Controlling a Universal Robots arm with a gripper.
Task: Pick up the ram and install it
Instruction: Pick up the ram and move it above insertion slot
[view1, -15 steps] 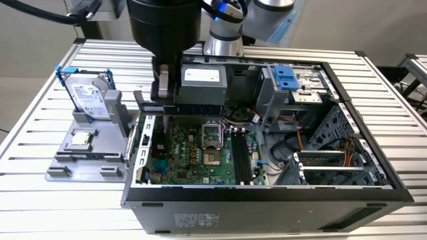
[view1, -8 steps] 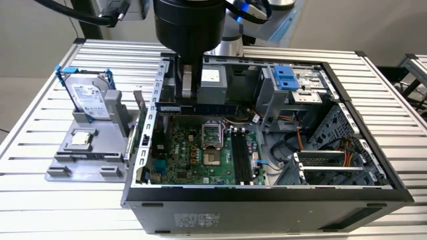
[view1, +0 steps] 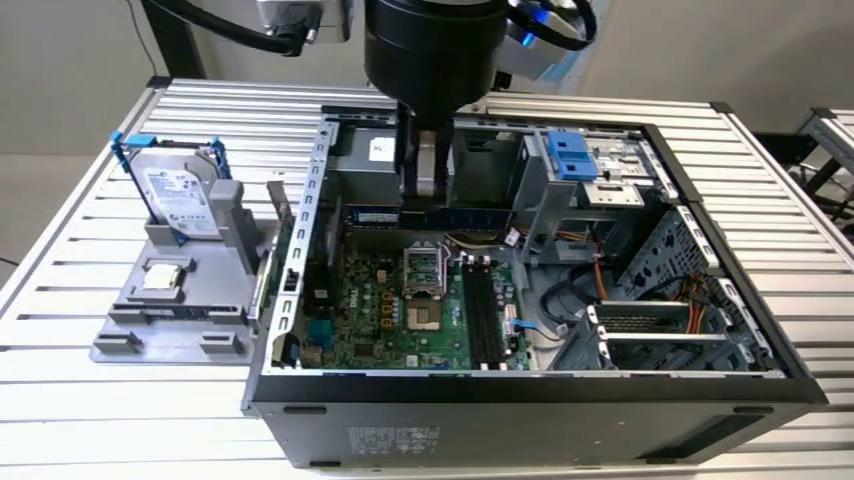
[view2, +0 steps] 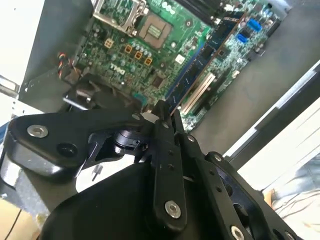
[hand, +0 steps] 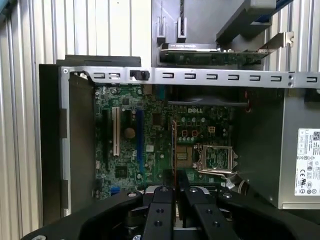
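Hanging over the open case (view1: 307, 250), my gripper (view1: 424, 208) has its fingers pinched narrow on the ram (view1: 470, 217), gripping it near the middle of its length. The ram sits level and on edge, above the motherboard (view1: 380, 315); both ends stick out past the fingers toward the exterior view's left and right. In the first wrist view I see the ram edge-on as a thin line running out from between the two black fingers (hand: 165, 200), passing just beside the processor socket (hand: 212, 155) and over the green board. The long black memory slots (view1: 481, 320) lie on the board nearer the camera than the ram in the exterior view, and they run crosswise to the way the ram is held. I can't tell how far the ram hangs above the board. Outside the case, on the exterior view's left, the hard drive (view1: 180, 190) stands upright in its blue frame on a gray stand (view1: 134, 340), with the square processor (view1: 163, 278) lying flat on that stand below it. Case and stand both rest on the slatted metal table (view1: 787, 200).
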